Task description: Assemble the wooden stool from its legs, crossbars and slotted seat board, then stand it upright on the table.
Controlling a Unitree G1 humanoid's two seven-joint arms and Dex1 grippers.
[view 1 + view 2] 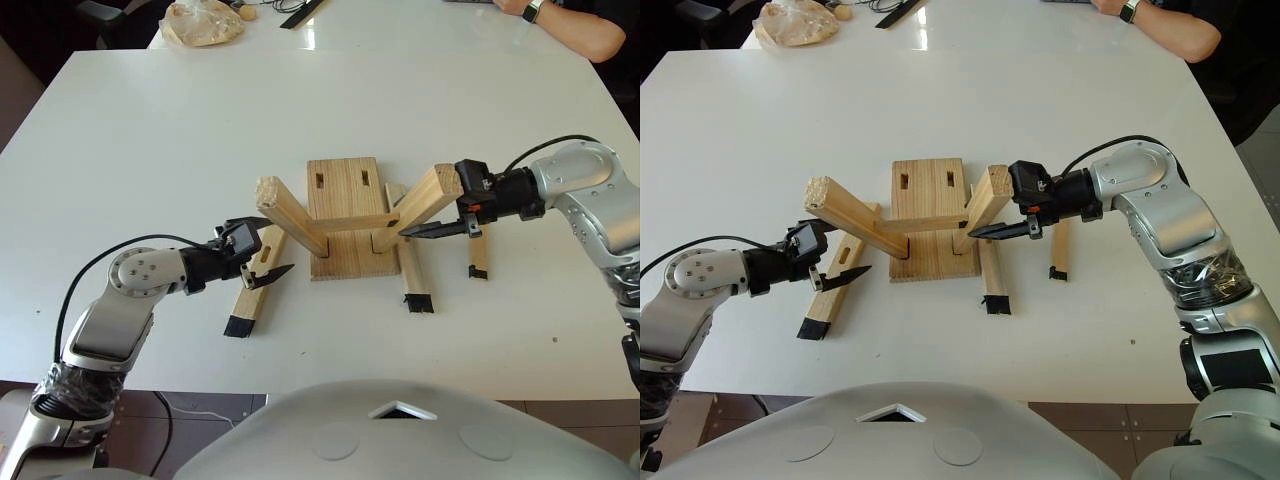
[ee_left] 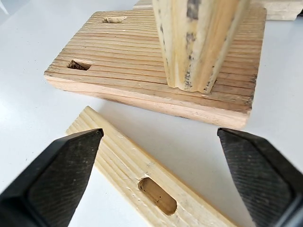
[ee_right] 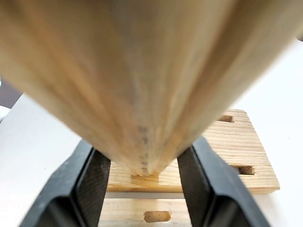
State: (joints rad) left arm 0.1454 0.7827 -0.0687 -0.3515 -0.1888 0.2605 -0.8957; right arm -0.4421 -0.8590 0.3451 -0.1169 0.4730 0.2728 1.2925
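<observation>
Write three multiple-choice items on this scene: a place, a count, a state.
1. Where is the left gripper? A. over the loose pale wooden leg with a black tip, left of the flat slotted wooden seat board. B. over that board's middle. C. far from any wood.
2. How many legs stand in the board? A. one. B. two. C. four.
3. The right gripper is: A. open, away from wood. B. lifting the board. C. shut on the right standing leg.
Answers: 1 A, its open fingers straddle that leg; 2 B, two stand, joined by a thin wooden crossbar; 3 C, it clamps that leg from both sides.
</observation>
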